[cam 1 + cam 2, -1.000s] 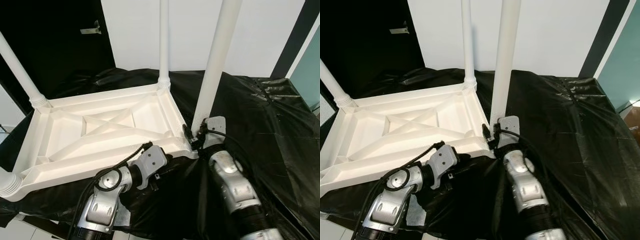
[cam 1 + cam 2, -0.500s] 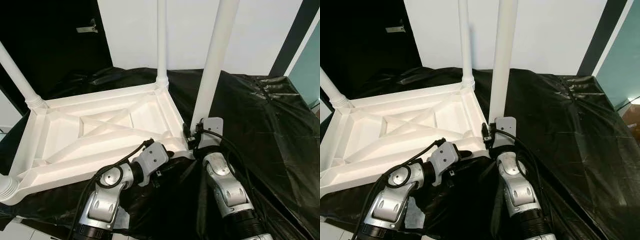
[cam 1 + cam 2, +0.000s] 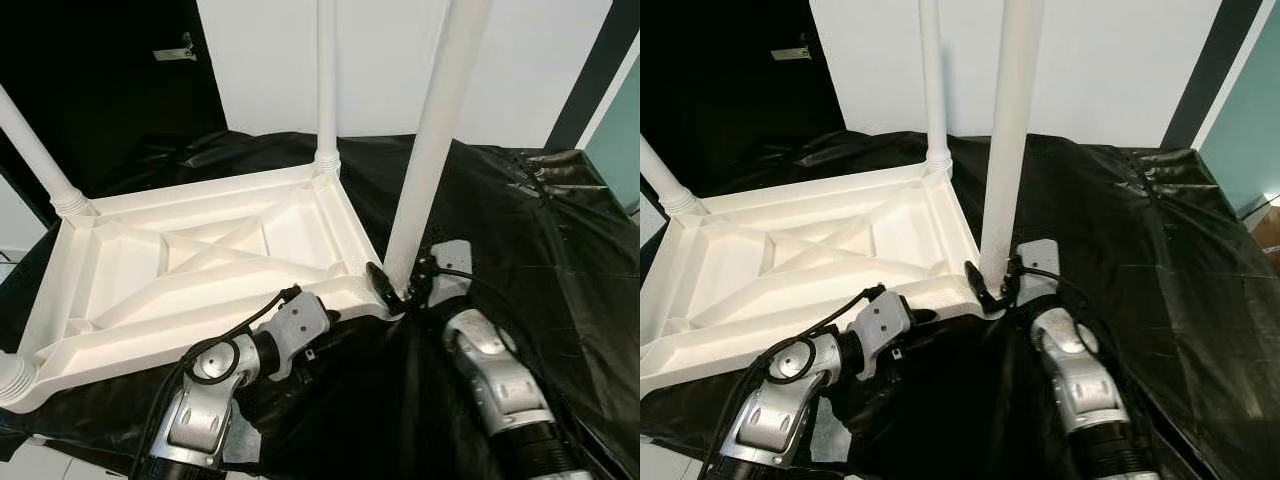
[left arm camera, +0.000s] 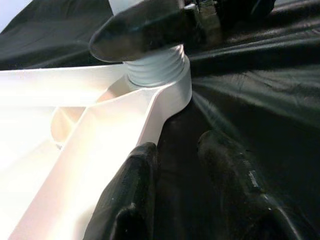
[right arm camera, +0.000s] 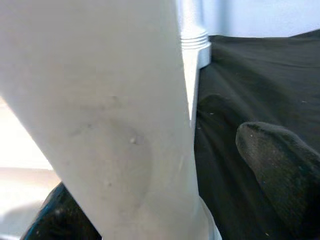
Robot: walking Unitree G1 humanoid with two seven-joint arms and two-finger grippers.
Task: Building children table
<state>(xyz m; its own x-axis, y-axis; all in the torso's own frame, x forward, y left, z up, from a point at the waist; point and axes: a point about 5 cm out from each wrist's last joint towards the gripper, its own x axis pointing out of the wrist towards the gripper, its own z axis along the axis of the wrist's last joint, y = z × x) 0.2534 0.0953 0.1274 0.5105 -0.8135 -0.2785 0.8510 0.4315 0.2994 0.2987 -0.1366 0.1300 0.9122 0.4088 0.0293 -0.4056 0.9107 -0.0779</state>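
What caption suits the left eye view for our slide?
Right gripper at the base of a leg on the upturned white table, left gripper beside its edge.
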